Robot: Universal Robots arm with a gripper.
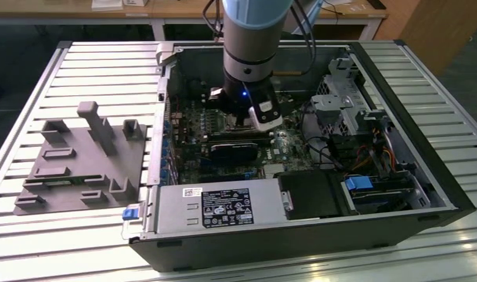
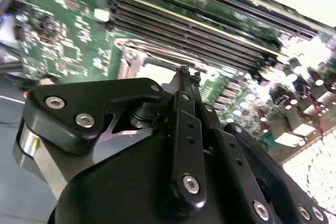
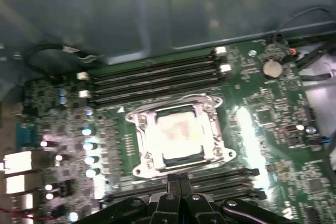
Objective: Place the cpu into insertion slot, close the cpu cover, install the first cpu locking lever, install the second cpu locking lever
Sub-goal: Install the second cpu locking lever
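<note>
On the exterior view's left, a grey fixture (image 1: 78,161) lies beside the case (image 1: 301,235). Centre: the cpu (image 3: 173,132) sits in the insertion slot (image 3: 137,153), the cpu cover (image 3: 210,129) down around it. The gripper (image 3: 178,179) hangs just beside the socket, fingers (image 2: 185,85) pressed together, holding nothing.

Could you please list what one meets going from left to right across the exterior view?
Grey fixture tray → power supply box → arm with gripper → silver drive cage → blue latch.
</note>
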